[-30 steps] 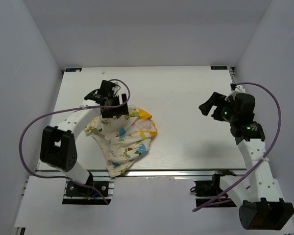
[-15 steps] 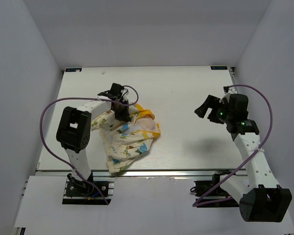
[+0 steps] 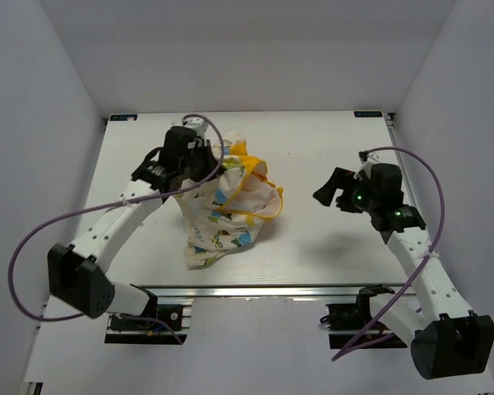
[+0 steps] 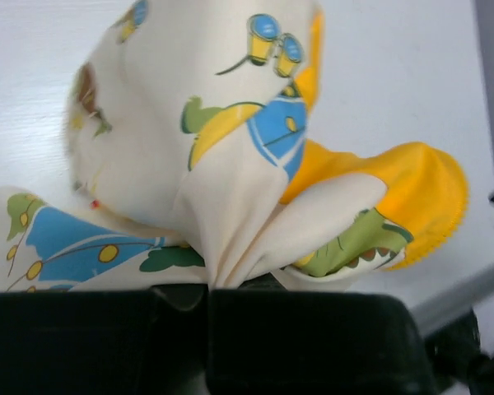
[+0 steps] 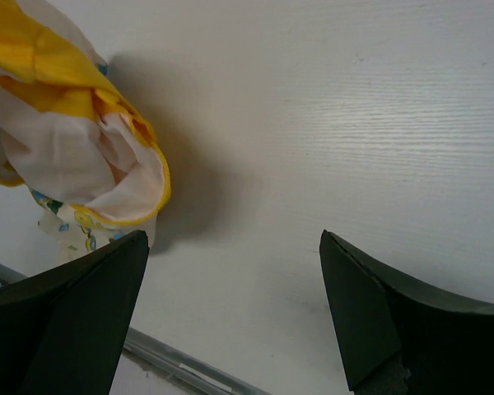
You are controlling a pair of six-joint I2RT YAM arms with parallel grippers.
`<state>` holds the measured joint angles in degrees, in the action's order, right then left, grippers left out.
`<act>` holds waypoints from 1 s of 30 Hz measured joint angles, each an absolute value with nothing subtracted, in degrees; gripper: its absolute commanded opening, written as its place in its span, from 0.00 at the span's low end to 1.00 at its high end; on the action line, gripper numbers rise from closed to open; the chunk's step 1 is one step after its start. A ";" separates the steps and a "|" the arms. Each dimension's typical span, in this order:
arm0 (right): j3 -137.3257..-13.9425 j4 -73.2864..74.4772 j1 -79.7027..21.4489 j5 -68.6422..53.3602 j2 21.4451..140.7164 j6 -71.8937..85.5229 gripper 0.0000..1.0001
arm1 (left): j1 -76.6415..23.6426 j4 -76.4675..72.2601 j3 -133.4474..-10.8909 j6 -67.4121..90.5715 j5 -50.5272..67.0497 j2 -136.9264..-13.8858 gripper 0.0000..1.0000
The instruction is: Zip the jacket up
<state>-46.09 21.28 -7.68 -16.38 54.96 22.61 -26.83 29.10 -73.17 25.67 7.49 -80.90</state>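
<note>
Left gripper (image 4: 207, 288) clamped on a pinch of jacket (image 3: 226, 210), which hangs bunched over the table's (image 3: 329, 140) left half; right gripper (image 5: 235, 280) agape nearby; zipper apparently buried, so the thin pinch may slip.

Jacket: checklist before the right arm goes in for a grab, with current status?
1. Grip of left gripper on jacket: ok, fingers shut on a fold of fabric.
2. Jacket laid flat: not ok, it is bunched and hangs from the left gripper, with its lower end seemingly on the table.
3. State of right gripper: ok, open and empty.
4. Right gripper clear of the fabric: ok, bare table lies between them.
5. Zipper pull and both front edges located: cannot tell, only yellow trim shows among the folds.
</note>
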 measured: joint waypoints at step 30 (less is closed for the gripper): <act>-65.54 5.76 -40.29 4.12 98.06 49.67 0.89 | -26.00 59.18 -77.03 35.38 -11.88 -74.63 0.98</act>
